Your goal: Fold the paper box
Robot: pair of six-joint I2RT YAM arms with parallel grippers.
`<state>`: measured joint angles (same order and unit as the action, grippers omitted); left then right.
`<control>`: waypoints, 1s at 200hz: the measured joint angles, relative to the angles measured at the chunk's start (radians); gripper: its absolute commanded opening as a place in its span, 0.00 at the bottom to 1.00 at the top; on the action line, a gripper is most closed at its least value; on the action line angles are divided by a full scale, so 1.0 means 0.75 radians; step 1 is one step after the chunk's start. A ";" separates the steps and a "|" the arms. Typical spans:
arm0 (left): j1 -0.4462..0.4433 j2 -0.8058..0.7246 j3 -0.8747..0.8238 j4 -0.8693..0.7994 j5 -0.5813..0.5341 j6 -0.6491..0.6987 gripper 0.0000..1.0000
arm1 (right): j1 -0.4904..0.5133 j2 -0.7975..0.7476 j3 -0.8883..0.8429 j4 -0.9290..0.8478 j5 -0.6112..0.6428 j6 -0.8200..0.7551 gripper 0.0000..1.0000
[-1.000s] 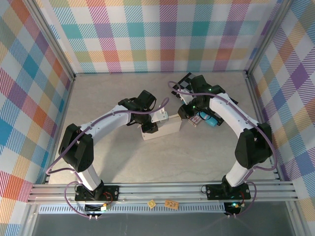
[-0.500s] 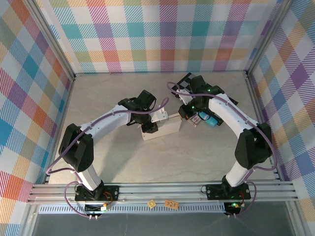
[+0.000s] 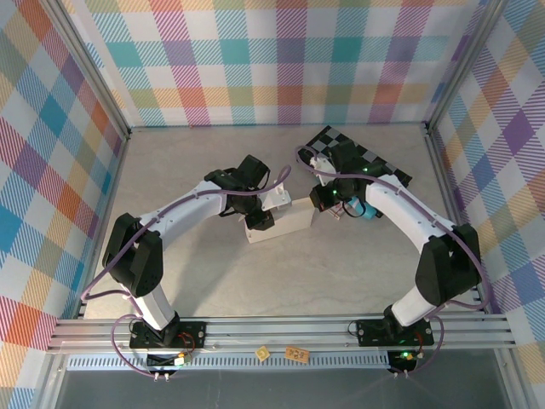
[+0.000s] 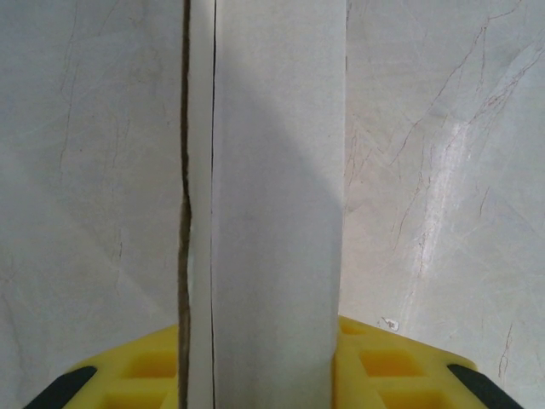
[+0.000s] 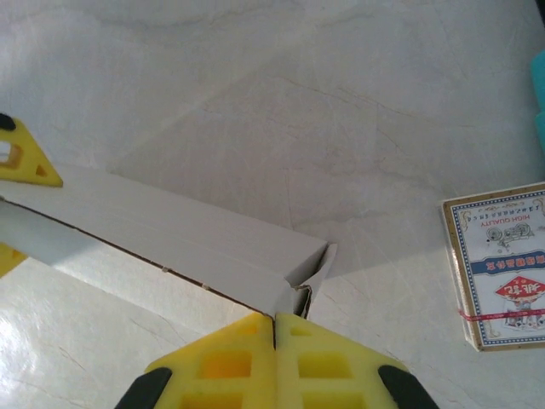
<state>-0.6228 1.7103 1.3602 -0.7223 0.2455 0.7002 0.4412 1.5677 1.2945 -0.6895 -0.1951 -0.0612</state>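
Paper box (image 3: 285, 223) sits ctr of top view, walls up, prob. part-formed. Your left gripper (image 4: 266, 336) clamps across one panel; right gripper (image 5: 274, 322) is pinched on the end wall. Corner flap (image 5: 317, 271) looks untucked; closure outstanding.

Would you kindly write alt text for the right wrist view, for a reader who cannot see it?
The right claw, yellow fingers closed at the bottom edge, pinches the corner of a white paper box lying across a pale table. The left claw grips the box's far end at left, and a printed card packet lies at right.
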 measured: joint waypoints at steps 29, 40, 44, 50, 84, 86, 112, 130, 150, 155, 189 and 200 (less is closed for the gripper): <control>0.000 0.000 0.000 0.004 0.000 -0.006 0.32 | 0.000 0.000 -0.010 0.036 0.001 0.068 0.00; 0.001 0.000 0.000 0.004 0.000 -0.007 0.32 | 0.000 0.000 -0.018 0.053 0.000 0.084 0.00; 0.001 0.000 0.000 0.004 0.000 -0.007 0.32 | 0.000 0.000 -0.022 0.062 0.001 0.088 0.00; 0.001 0.000 0.000 0.005 0.000 -0.007 0.32 | 0.000 -0.002 -0.030 0.079 -0.001 0.096 0.00; 0.005 0.001 0.001 0.006 0.001 -0.011 0.32 | 0.000 -0.044 -0.100 0.156 0.002 0.105 0.00; 0.005 0.001 0.001 0.006 0.001 -0.011 0.32 | 0.000 -0.046 -0.105 0.159 0.003 0.104 0.00; 0.005 0.001 0.001 0.006 0.002 -0.010 0.32 | 0.002 -0.084 -0.160 0.209 0.012 0.081 0.00; 0.005 0.001 0.001 0.005 0.001 -0.010 0.32 | 0.006 -0.111 -0.204 0.256 0.023 0.057 0.00; 0.005 0.003 0.005 0.005 0.001 -0.010 0.32 | 0.009 -0.142 -0.254 0.308 0.034 0.030 0.00; 0.005 0.003 0.006 0.005 0.001 -0.011 0.32 | 0.009 -0.149 -0.266 0.324 0.036 0.026 0.00; 0.005 0.005 0.007 0.006 0.001 -0.015 0.35 | 0.010 -0.174 -0.323 0.408 0.037 0.021 0.00; 0.005 0.005 0.007 0.007 0.000 -0.021 0.35 | 0.010 -0.176 -0.336 0.432 0.040 0.021 0.00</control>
<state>-0.6189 1.7142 1.3651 -0.7170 0.2455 0.6842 0.4484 1.4357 1.0428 -0.3653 -0.1650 -0.0452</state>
